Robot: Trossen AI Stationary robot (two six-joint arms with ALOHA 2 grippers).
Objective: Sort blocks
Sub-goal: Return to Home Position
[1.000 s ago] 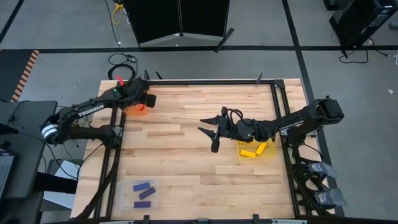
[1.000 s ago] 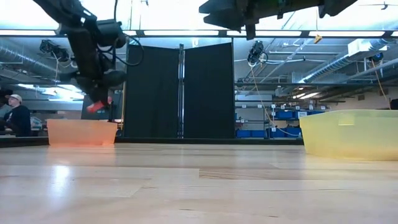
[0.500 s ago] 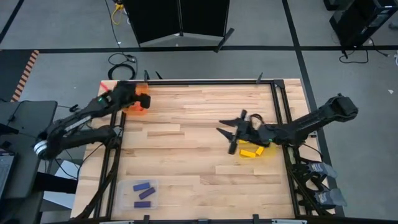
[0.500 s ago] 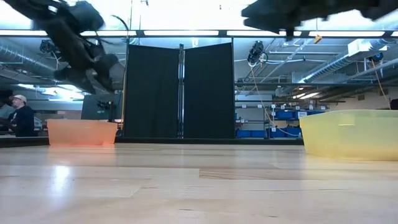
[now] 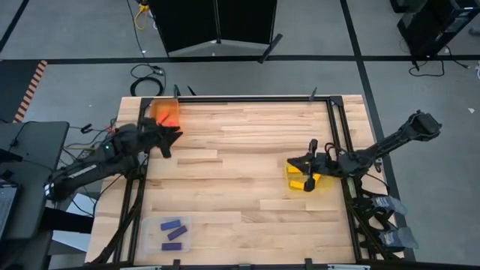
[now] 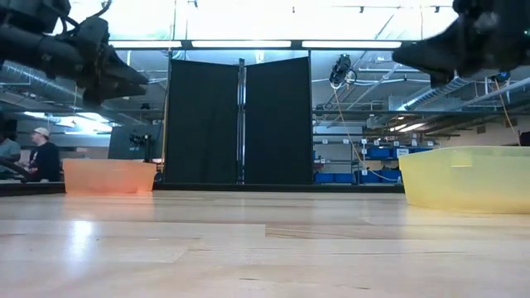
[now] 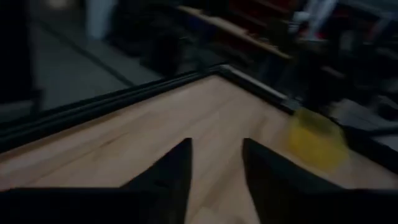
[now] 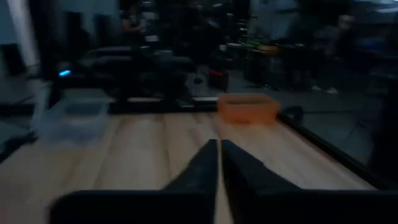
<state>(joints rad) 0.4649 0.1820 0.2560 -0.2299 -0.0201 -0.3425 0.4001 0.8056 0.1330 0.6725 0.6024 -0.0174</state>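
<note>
The orange tray [image 5: 166, 114] stands at the table's far left corner with red blocks [image 5: 171, 120] in it. Yellow blocks [image 5: 300, 184] lie in the yellow tray [image 5: 321, 182] by the right edge. Three purple blocks [image 5: 174, 229] lie in the clear tray [image 5: 180, 241] near the near left corner. My left gripper [image 5: 175, 134] hovers on the near side of the orange tray, open and empty; its wrist view [image 7: 216, 149] shows bare table between the fingers. My right gripper [image 5: 291, 160] hangs over the yellow tray's far left corner, shut and empty [image 8: 219, 146].
The table's middle is bare wood [image 5: 240, 172]. A black rail [image 5: 247, 97] frames the far edge. In the low view both arms are high above the tabletop, and the orange tray [image 6: 108, 175] and yellow tray [image 6: 468, 178] stand at either side. A person [image 6: 45, 153] sits beyond the table.
My left gripper held a red block above the orange tray; the block no longer shows in its fingers, and the gripper has drawn back toward the near left. My right gripper has pulled back from the table's middle toward the right edge, now over the yellow tray.
</note>
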